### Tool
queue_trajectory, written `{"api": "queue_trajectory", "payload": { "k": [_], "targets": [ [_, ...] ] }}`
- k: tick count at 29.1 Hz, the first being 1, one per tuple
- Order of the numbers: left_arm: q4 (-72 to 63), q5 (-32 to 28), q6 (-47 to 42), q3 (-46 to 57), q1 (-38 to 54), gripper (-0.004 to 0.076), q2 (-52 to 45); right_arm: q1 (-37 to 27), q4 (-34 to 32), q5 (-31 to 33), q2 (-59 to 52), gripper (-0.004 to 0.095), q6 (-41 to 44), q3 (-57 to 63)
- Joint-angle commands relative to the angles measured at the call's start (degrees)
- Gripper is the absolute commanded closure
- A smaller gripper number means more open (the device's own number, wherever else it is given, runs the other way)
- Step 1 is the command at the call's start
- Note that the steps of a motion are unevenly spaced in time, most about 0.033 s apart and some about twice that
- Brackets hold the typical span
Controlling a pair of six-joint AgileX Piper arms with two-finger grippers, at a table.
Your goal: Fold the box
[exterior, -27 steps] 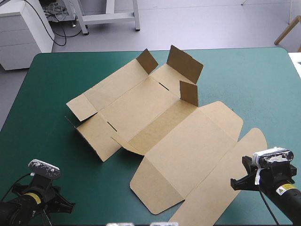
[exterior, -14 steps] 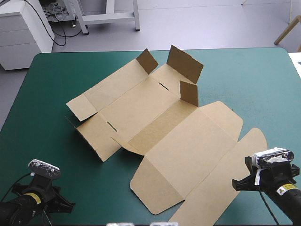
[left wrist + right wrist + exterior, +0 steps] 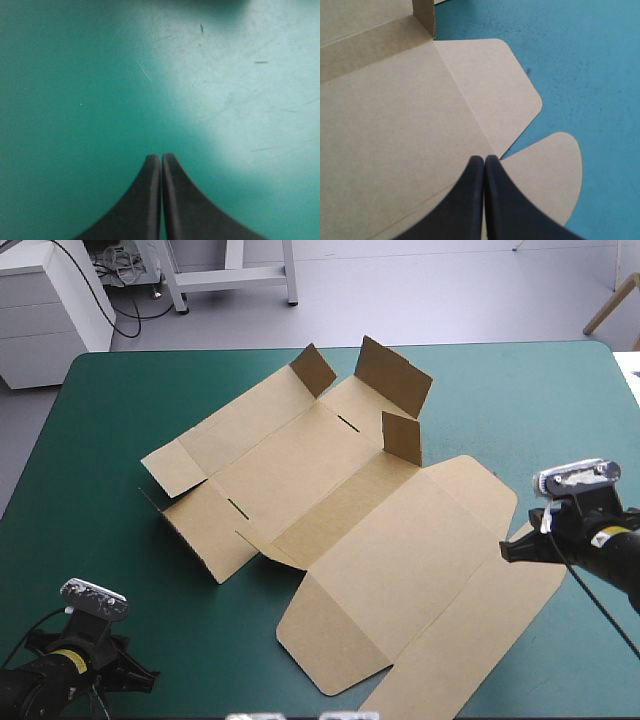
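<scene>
Brown box [image 3: 340, 500]: cut sheet, mostly flat mid-table, far-end flaps raised, lid w/ rounded flaps flat near side.

This looks like a robotics lab or test room. A work table [image 3: 520, 390] with a teal-green cover fills most of the frame, with the left arm [image 3: 60, 675] at the lower left and the right arm [image 3: 600, 550] at the right edge. Beyond the table lies a bare grey floor [image 3: 430, 290]. At the upper left stand a white cabinet [image 3: 45, 305] and a tangle of loose cables [image 3: 112, 270] — and at top centre, the white metal legs [image 3: 288, 270] of a frame.
</scene>
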Motion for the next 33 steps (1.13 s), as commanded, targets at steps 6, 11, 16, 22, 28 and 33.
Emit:
{"api": "queue_trajectory", "payload": {
  "k": [6, 11, 16, 22, 28, 33],
  "targets": [
    [-0.18, -2.13, -0.52, -1.38, 0.14, 0.0734, 0.33, 0.2, 0.59, 2.19, 14.9, 0.0927, -0.52, -16.77],
    [-0.18, -2.13, -0.52, -1.38, 0.14, 0.0734, 0.33, 0.2, 0.59, 5.24, 21.94, 0.0927, -0.52, -26.23],
    [-0.18, -2.13, -0.52, -1.38, 0.14, 0.0734, 0.33, 0.2, 1.1, 9.23, 28.67, 0.0927, -0.52, -35.94],
    [-0.18, -2.13, -0.52, -1.38, 0.14, 0.0734, 0.33, 0.2, 4.2, 13.21, 34.35, 0.0927, -0.52, -42.71],
    [-0.18, -2.13, -0.52, -1.38, 0.14, 0.0734, 0.33, 0.2, 4.08, 12.82, 34.78, 0.0881, -0.52, -42.71],
    [-0.18, -2.13, -0.52, -1.38, 0.14, 0.0734, 0.33, 1.09, 4.34, 13.06, 34.78, 0.0544, -0.52, -42.71]
  ]
}}
